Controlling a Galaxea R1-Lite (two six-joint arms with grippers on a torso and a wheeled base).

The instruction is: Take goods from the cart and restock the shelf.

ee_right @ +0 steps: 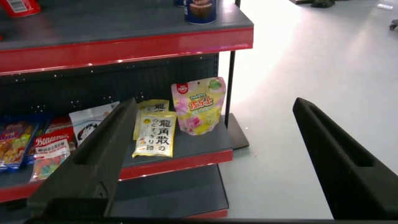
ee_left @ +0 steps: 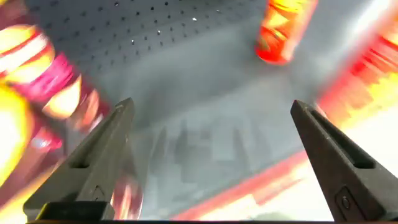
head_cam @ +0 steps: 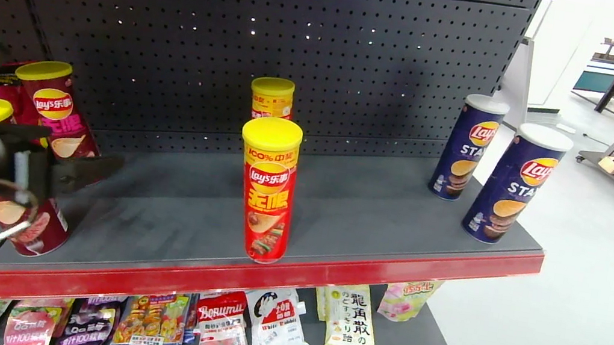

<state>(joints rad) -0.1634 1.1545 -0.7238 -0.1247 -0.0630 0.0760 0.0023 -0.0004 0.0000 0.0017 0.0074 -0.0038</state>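
- The left gripper (ee_left: 211, 106) hung over the left end of the top shelf (head_cam: 373, 219), jaws spread wide with nothing between them, just bare shelf board.
- It sat right by the maroon cans (head_cam: 57, 111) with the yellow lids. One finger (ee_left: 102, 155) was just beside the nearest can (couldn't tell if it actually touched, that view was a blurry mess).
- The red can (head_cam: 267, 191) stood upright near the front edge in the middle of that shelf, well apart from the gripper, with a yellow can (head_cam: 272, 98) behind it against the pegboard back (head_cam: 242, 35).
- Two navy cans (head_cam: 515, 185) stood upright at the right end, close together.
- The right gripper (ee_right: 214, 102) was down low, facing the lower shelf (ee_right: 180, 163). Its jaws were also wide open and empty.
- Snack bags (ee_right: 199, 104) lay along that lower shelf, none of them touching the gripper.
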